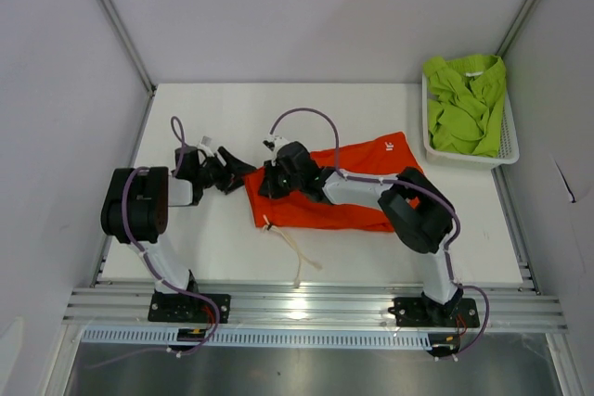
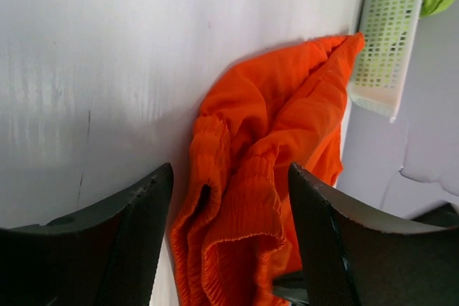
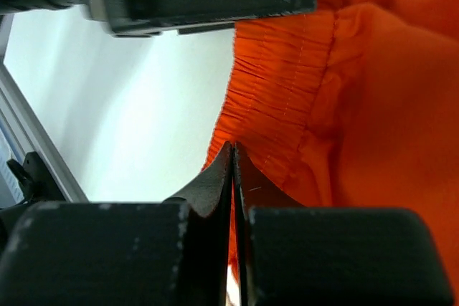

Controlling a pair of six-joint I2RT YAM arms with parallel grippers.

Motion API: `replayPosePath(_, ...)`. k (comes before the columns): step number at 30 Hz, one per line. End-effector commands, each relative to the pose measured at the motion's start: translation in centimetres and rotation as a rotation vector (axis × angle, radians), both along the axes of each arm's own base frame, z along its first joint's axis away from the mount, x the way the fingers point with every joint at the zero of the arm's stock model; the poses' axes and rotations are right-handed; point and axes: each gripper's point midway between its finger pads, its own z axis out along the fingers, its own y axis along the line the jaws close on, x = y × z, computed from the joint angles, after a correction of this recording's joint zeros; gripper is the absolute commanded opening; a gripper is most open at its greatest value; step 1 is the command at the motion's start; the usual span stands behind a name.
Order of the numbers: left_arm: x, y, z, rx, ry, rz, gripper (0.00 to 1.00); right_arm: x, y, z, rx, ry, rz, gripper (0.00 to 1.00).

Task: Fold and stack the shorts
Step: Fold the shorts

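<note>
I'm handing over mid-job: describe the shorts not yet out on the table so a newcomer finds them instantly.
Start at the white table and go to its far right corner, where a white plastic mesh basket sits. The lime-green fabric shorts lie crumpled inside it. Unlike the orange-red shorts spread mid-table, they are green and bunched in the basket.

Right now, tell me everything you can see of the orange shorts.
The orange shorts lie rumpled on the table: soft orange-red fabric, a small white logo near the far right corner, a ribbed elastic waistband bunched at the left end, a white drawstring trailing toward the near edge. The right arm reaches across them, the right pincer shut at the waistband; whether it pinches cloth is unclear. The left pincer stands open by the waistband's end.
</note>
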Motion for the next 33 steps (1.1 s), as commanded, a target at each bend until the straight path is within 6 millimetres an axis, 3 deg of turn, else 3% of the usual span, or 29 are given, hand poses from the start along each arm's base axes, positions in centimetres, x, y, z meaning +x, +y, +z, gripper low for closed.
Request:
replayPosePath(1, 0.1, 0.0, 1.1, -0.053, -0.073, -0.007, 0.69, 0.1, 1.8, -0.3, 0.077, 0.045, 0.042, 0.0)
replayPosePath(6, -0.2, -0.1, 1.7, -0.068, -0.107, -0.008, 0.7, 1.6, 1.3, -3.8, 0.058, 0.089, -0.022, 0.0)
replayPosePath(13, -1.2, -0.3, 2.7, -0.079, -0.178, -0.017, 0.72, 3.0, 1.3, -4.9, 0.136, 0.153, -0.06, 0.0)
replayPosePath(19, -1.9, -0.4, 3.2, -0.089, -0.244, -0.009, 0.73, 4.2, 1.8, -4.3, 0.184, 0.173, -0.067, 0.0)
replayPosePath(24, -1.0, -0.2, 2.3, -0.056, -0.217, 0.003, 0.72, 4.3, 1.7, -3.5, 0.216, 0.172, -0.066, 0.0)
replayPosePath(33, -0.1, 1.1, 2.3, 0.053, -0.227, 0.049, 0.72, 3.4, -0.1, 1.6, 0.245, 0.096, -0.049, 0.0)
